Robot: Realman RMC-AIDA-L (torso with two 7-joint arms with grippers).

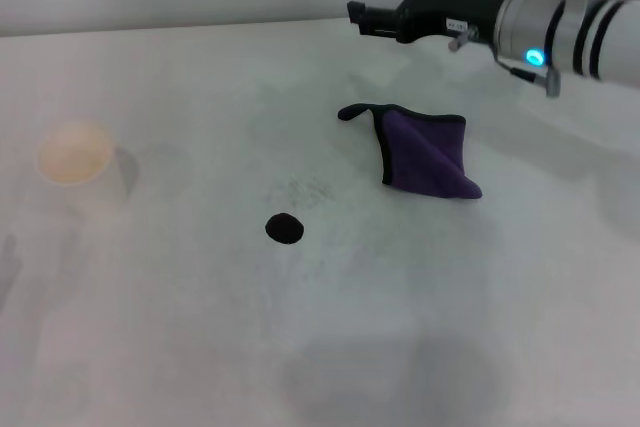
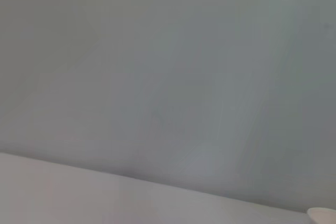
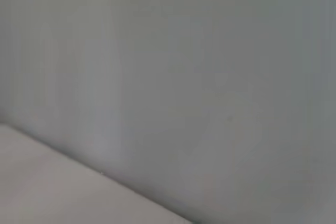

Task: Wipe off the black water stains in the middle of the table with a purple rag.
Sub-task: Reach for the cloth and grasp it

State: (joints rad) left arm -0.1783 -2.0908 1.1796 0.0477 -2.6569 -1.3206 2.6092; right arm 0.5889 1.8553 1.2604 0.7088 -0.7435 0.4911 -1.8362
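White matte table under a pale wall, faintly shadowed. Near its middle, the black water stains: one small solid blot, fully dark, no smear leading off it. Just beyond the blot, a faint grey speckled smudge. Further back and toward the right, well apart from the blot, the purple rag, lying loosely folded on the table, black-edged, one black corner pointing left. Over at the left side, a pale paper cup, clear of everything else.

Right tool held in the air behind and above the rag, reaching in from the right edge, touching nothing; its fingers stand wide apart. Left tool nowhere in sight; both wrist views filled with blank wall and a strip of table, the left one also catching the cup's rim.

Judged from all this: barely begun. Rag not yet gripped, stain not yet touched. Left to do: come down on the rag, close on it, carry it across to the blot, rub until gone.
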